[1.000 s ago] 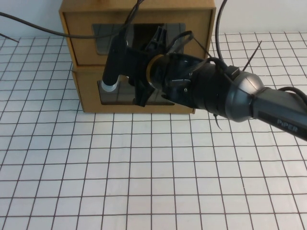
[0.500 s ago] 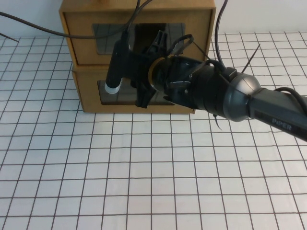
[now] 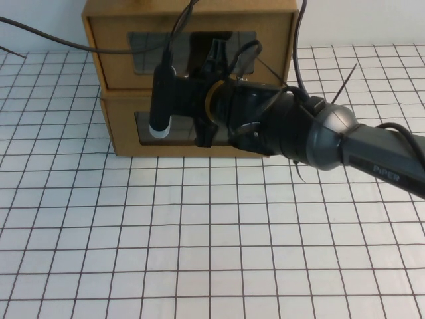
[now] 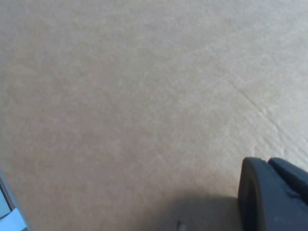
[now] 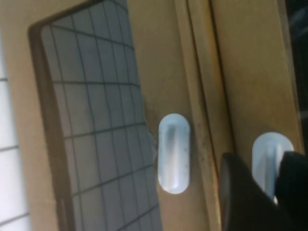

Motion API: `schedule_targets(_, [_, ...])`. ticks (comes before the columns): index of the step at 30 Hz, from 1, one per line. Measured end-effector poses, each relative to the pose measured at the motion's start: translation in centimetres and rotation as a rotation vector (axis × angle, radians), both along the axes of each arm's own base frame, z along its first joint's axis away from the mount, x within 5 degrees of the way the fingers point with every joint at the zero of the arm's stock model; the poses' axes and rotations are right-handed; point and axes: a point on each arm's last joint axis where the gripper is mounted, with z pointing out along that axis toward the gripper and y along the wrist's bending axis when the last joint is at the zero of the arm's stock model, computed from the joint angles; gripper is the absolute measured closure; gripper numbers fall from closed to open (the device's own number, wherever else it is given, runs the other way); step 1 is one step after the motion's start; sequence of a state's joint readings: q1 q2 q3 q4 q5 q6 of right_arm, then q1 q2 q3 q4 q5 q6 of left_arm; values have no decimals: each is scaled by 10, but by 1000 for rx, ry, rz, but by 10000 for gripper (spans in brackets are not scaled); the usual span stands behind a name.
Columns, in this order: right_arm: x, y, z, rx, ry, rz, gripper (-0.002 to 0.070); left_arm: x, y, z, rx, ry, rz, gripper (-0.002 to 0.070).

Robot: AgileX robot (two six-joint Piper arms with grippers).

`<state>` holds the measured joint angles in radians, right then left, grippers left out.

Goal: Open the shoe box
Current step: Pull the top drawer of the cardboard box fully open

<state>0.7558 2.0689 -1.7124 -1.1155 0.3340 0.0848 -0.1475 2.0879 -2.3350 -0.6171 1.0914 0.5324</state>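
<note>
A big white table (image 3: 199, 252) marked with thin dark squares is in front of me. At its far edge two brown boxes sit one on top of the other: the top shoe box (image 3: 106, 40) and the bottom shoe box (image 3: 119, 136). The right arm (image 3: 319, 136) comes in from the right side and reaches across to the front of the boxes. Its right gripper (image 5: 264, 161) is right up against that front, near the line where the two boxes meet. It is partly open, with dark fingers (image 5: 240, 197) on each side of a small white handle (image 5: 272, 144). This handle seems to be on the top shoe box. I cannot see it being squeezed. The left gripper (image 4: 274, 197) is very close to a plain brown cardboard face. Only a dark bit of it shows, so I cannot tell if it is open or closed.

The table is flat and smooth. The boxes are cardboard, dull and a little rough, with square corners. Each has a dark shiny window (image 5: 91, 125) in front, shaped like a long rectangle. The table squares show in it like in a mirror. The arm is round, dark grey and smooth. Both handles are small, white, shiny and oval, like pills. The second handle (image 5: 173, 154) sits just beside the window.
</note>
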Motion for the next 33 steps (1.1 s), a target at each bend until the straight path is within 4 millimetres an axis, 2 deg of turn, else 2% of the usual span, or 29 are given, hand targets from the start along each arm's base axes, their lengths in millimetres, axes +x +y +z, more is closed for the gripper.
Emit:
schedule_targets(8, [1, -1, 2, -105, -85, 19, 515, 0, 0, 0, 3, 2, -3, 677])
schedule_targets(15, [1, 2, -3, -153, -99, 11, 594, 0, 0, 0, 3, 3, -4, 677])
schedule_targets(22, [-1, 4, -4, -175, -108, 1, 604, -1, 0, 0, 4, 5, -5, 677])
schedule_targets(27, [-14, 7, -11, -235, -98, -24, 666, -1, 0, -1, 3, 10, -6, 677])
schedule_targets(29, [-22, 5, -13, -249, -82, -36, 676, -1, 0, -1, 2, 11, -5, 677])
schedule_targets(33, [-40, 4, -28, -262, -22, -44, 684, -1, 0, -1, 2, 12, -5, 677])
